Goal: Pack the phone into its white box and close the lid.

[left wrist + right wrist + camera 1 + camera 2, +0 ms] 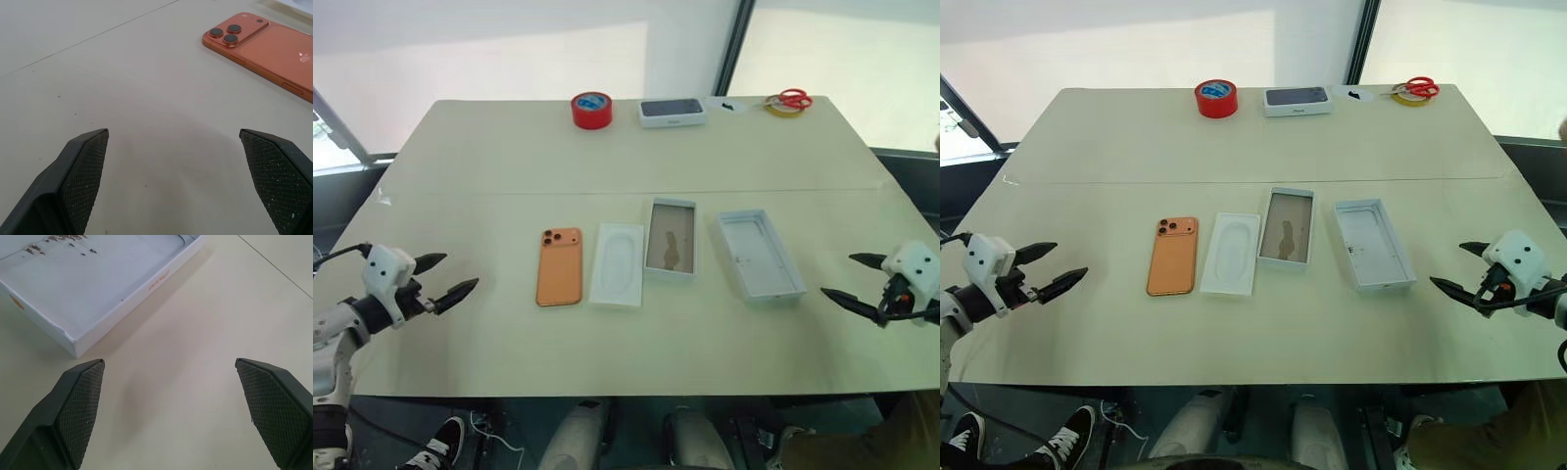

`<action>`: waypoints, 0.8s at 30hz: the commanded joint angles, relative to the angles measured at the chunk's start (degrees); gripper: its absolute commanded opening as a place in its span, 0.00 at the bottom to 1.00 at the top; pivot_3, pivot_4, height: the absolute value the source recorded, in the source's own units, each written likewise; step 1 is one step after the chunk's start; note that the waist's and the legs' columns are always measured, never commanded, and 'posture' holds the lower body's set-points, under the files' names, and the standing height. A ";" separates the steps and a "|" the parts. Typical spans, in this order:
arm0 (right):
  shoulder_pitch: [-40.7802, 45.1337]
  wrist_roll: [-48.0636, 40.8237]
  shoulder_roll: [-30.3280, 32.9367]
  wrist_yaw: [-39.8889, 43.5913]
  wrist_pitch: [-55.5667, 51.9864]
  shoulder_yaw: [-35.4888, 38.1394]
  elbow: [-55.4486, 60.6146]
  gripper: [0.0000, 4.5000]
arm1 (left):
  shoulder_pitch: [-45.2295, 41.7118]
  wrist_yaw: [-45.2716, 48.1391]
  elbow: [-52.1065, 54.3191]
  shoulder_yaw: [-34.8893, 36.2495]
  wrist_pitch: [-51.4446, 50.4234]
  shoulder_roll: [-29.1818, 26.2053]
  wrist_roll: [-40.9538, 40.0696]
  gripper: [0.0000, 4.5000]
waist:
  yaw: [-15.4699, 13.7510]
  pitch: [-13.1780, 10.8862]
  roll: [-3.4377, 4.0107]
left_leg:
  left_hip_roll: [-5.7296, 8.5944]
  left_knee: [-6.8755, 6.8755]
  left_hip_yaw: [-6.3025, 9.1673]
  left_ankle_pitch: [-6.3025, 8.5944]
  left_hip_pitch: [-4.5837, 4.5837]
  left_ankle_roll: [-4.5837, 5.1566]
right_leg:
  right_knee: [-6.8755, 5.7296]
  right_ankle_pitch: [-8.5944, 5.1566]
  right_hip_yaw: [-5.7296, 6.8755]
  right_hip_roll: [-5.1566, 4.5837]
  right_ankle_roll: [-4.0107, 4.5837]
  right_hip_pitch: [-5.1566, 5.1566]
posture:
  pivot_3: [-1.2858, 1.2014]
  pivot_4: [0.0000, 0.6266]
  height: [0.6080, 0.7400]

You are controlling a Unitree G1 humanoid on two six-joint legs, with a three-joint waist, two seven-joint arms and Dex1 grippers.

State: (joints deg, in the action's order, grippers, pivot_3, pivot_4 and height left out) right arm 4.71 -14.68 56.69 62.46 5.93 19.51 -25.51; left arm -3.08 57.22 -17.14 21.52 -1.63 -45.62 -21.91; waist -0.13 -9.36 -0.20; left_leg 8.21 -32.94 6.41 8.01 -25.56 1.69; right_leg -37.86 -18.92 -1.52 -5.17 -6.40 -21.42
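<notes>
Spreading wide, the left gripper (448, 276) hangs at the lower left of the head views with its two black fingers apart and nothing between them, their tips aimed toward the middle of the table (509, 157). In the left wrist view those fingers (80, 176) frame bare tabletop, with the phone (266, 46) lying beyond them, apart from both tips. The right gripper (854, 279) sits at the lower right of the head views, its jaws likewise wide apart and empty, tips pointing inward. In the right wrist view its fingers (78, 406) stand over bare table, and a corner of the lid (78, 293) lies just beyond one of them, not touching. Four things lie in a row across the middle of the head views. Leftmost is the phone (559, 266), orange, back up, lenses at its far end. Just to its right lies a flat white insert (618, 264) with a rounded recess. Next comes the box (671, 238), open, tan floor showing, close against the insert. Right of it, a little apart, the lid (760, 254) lies with its white inside facing up. Along the far edge, at the top of the frame, stand a red tape roll (591, 110), a second box (672, 112) picturing a dark phone, and red-handled scissors (790, 100).
</notes>
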 commanded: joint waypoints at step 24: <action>2.44 -0.27 0.47 -1.07 1.02 0.46 0.99 0.99 | -3.01 -2.79 3.53 -1.14 0.52 0.97 1.50 1.00 | 0.64 0.00 0.00 | 0.00 0.00 0.00 0.00 0.00 0.00 | 0.00 0.00 0.01 0.00 0.00 0.00 | 0.52 0.24 0.97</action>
State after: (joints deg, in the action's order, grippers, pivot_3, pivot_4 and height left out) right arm 6.10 -14.62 56.66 61.66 6.51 19.45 -25.55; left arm -4.95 55.71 -15.50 20.58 -1.83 -44.47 -21.12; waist 0.50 -9.37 -0.20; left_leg 8.21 -32.94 6.41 8.01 -25.55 1.69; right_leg -37.87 -18.92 -1.51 -5.18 -6.41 -21.42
